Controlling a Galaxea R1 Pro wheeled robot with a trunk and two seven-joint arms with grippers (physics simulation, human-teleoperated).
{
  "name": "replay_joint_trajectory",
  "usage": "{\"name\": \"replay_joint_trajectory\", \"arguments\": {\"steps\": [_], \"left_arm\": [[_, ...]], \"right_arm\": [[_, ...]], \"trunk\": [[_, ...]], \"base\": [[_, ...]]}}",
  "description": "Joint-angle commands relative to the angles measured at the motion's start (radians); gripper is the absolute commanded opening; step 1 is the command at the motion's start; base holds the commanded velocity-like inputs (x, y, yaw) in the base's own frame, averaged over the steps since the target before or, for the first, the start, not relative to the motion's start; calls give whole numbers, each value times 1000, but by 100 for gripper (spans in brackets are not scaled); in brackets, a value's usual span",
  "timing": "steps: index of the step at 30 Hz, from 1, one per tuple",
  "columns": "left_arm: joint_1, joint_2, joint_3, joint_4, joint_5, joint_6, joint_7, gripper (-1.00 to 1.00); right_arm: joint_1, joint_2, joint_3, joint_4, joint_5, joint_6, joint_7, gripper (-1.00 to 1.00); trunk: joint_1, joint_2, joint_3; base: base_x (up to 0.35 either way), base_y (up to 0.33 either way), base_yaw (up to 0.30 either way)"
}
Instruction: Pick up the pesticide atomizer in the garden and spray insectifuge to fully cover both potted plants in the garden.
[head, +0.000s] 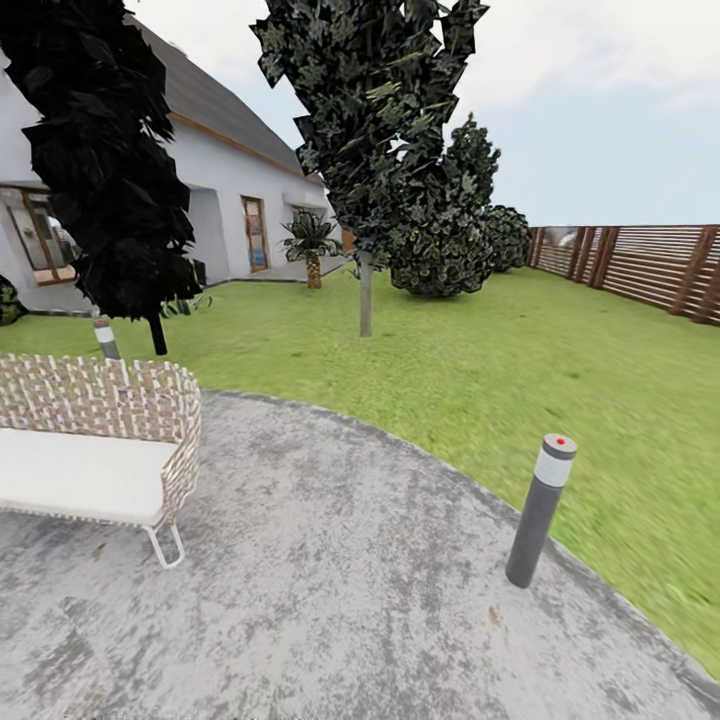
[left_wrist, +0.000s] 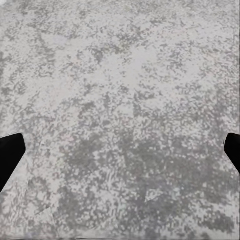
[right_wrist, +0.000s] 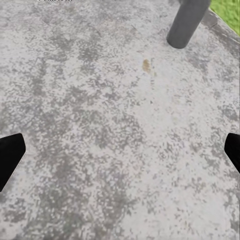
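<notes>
Both grippers hang open over the garden's grey patio.

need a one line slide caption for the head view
Round grey paved patio with a wicker bench and grey bollard, bordered by lawn, trees, a house and a slatted fence.

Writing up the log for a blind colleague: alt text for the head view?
A round grey paved patio edged by green lawn, with a grey bollard post at its right rim and a woven bench at left. Beyond stand trees, a white house and a slatted wooden fence.
</notes>
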Motion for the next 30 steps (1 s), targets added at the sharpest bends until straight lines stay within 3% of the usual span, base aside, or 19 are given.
{"name": "replay_joint_trajectory", "arguments": {"steps": [1,9,25,30], "left_arm": [[-1,0,1,1,-1,-4,0,100],[-1,0,1,1,-1,-4,0,100],[-1,0,2,1,1,-3,0,100],[-1,1,2,1,2,-3,1,100]], "right_arm": [[0,0,1,0,1,-2,-3,100],[0,0,1,-1,1,-2,0,100],[0,0,4,0,3,-1,0,100],[0,0,4,0,25,-2,-1,100]], "trunk": [[0,-1,-1],[0,-1,-1],[61,-113,-45],[80,-148,-59]], "base": [[0,0,242],[0,0,47],[0,0,209],[0,0,271]]}}
